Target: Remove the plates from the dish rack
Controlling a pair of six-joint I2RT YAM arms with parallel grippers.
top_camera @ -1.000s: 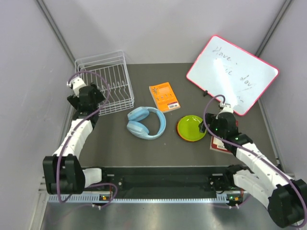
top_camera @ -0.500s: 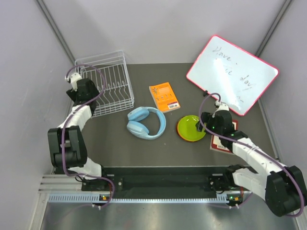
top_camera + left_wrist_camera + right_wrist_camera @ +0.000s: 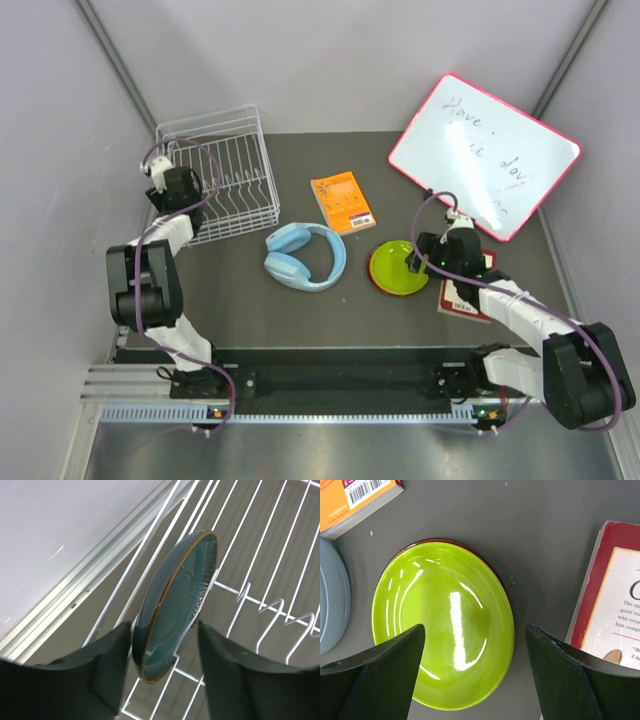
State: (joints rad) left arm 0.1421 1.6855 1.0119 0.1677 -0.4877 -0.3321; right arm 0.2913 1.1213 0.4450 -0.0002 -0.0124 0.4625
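Teal plate (image 3: 175, 610) upright in dish rack (image 3: 225, 190), between my left fingers (image 3: 107, 665), grip uncertain; right fingers (image 3: 560, 680) spread open over yellow-green plate (image 3: 442, 625).

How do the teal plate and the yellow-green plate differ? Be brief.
The teal plate stands on edge in the dish rack; the yellow-green plate lies flat atop another plate. The teal plate sits between the fingers of the left gripper; the yellow-green plate lies below the open right gripper. Both are round and shallow.
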